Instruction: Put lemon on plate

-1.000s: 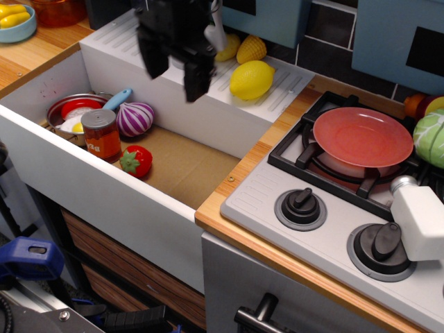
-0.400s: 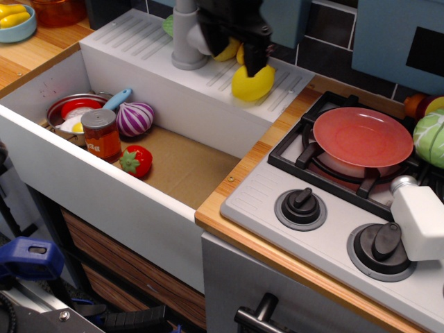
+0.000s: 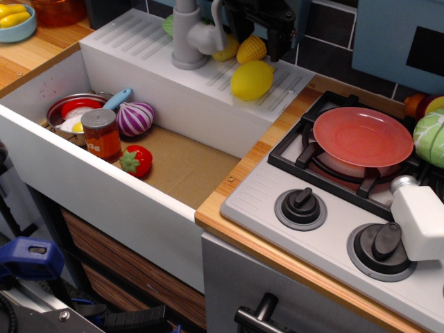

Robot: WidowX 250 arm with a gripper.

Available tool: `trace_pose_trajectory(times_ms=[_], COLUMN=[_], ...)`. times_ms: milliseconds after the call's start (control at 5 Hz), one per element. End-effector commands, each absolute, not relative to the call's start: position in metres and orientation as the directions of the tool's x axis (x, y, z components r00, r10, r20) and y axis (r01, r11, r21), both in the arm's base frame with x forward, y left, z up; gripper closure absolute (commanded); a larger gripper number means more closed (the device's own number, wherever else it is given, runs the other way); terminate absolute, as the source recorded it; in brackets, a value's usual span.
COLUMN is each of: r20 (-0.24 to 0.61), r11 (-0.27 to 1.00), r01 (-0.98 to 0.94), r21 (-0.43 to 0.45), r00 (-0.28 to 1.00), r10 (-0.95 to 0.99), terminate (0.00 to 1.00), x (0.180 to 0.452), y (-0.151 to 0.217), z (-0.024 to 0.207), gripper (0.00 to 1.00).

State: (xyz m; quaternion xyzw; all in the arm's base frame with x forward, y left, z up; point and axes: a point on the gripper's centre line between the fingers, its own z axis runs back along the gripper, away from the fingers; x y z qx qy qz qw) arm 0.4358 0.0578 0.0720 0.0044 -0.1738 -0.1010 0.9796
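A white toy sink basin (image 3: 41, 149) with a cardboard floor filled the left of the scene, beside a grey stovetop (image 3: 326, 229) with black burner grates. On the rear burner lay a round, flat red-salmon plastic plate (image 3: 363, 136), nothing on it. The black robot gripper (image 3: 258, 33) hung at the top of the frame above the sink's ribbed white ledge (image 3: 277, 87), its two fingers spread apart and clasping nothing. Just below it, the large smooth bright-yellow plastic lemon (image 3: 252, 80) rested on that ledge, well apart from the plate. A smaller yellow cross-hatched corn-like piece (image 3: 251, 49) sat just behind the lemon. In the basin stood a purple toy onion (image 3: 135, 118), an orange can (image 3: 101, 134) and a red strawberry (image 3: 137, 161).
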Motion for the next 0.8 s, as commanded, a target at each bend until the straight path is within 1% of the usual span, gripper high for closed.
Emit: trace_pose_trajectory(times_ms=[0,200,600], r20=[0.384,0.355,0.348], r11=[0.977,0.978,0.979], r01=[0.197,0.18,0.19], r21=[0.078,0.108,0.075], r00=[0.899,0.911,0.915], r10=[-0.211,-0.207,-0.205], terminate=[0.0,0.0,0.0], x=[0.443,0.435,0.424], y=[0.061,0.064,0.061], z=[0.079,0.07,0.056], gripper=[0.0,0.0,0.0])
